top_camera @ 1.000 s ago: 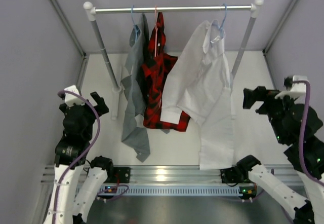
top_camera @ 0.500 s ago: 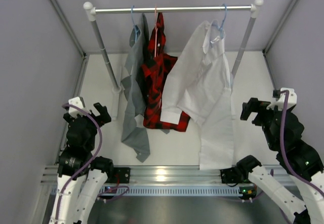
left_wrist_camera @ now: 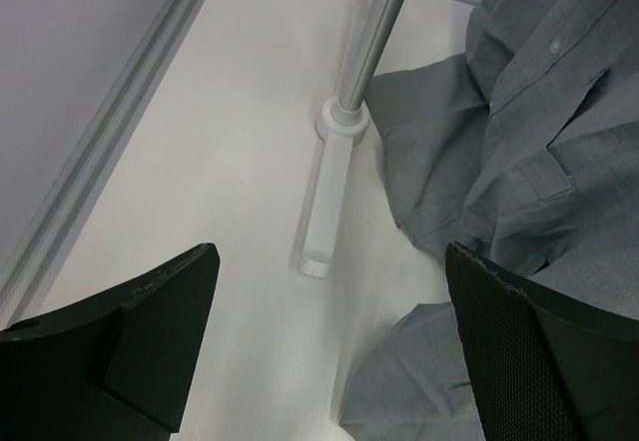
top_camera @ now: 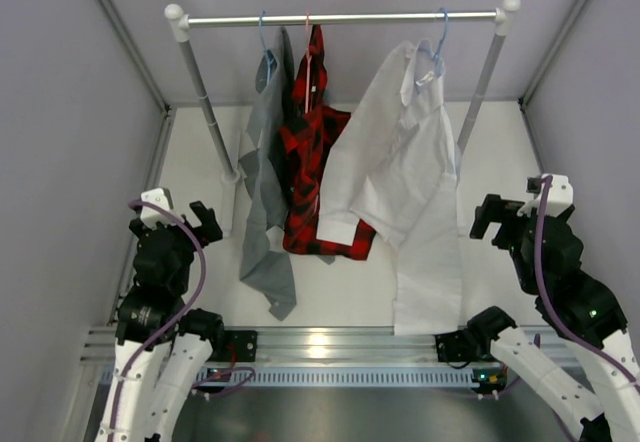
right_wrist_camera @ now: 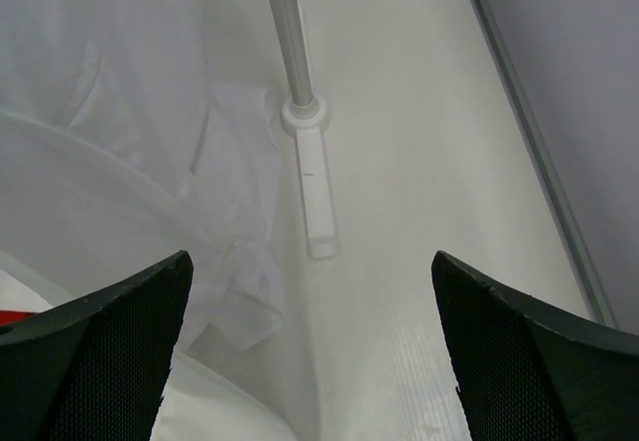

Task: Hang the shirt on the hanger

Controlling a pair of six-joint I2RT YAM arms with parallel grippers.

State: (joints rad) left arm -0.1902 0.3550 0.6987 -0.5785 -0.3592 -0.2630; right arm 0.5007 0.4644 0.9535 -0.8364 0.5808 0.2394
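The white shirt (top_camera: 400, 167) hangs on the light blue wire hanger (top_camera: 433, 57), whose hook is over the rail at the right. Its sleeve and hem reach down to the table. In the right wrist view the shirt (right_wrist_camera: 100, 112) fills the left side, with a cuff (right_wrist_camera: 240, 311) lying on the table. My right gripper (top_camera: 498, 218) is open and empty, low and to the right of the shirt, not touching it; it also shows in the right wrist view (right_wrist_camera: 312, 261). My left gripper (top_camera: 188, 224) is open and empty at the far left; it also shows in the left wrist view (left_wrist_camera: 329, 256).
A grey shirt (top_camera: 265, 177) and a red-and-black plaid shirt (top_camera: 315, 152) hang left of the white one on the rail (top_camera: 340, 19). The rack's left post and foot (left_wrist_camera: 334, 152) and right post and foot (right_wrist_camera: 312, 187) stand on the table. Grey fabric (left_wrist_camera: 519, 112) pools near my left gripper.
Both arms have drawn back toward the near edge and lowered. The left gripper moved down and slightly right, the right gripper down. The shirt hangs unmoved.
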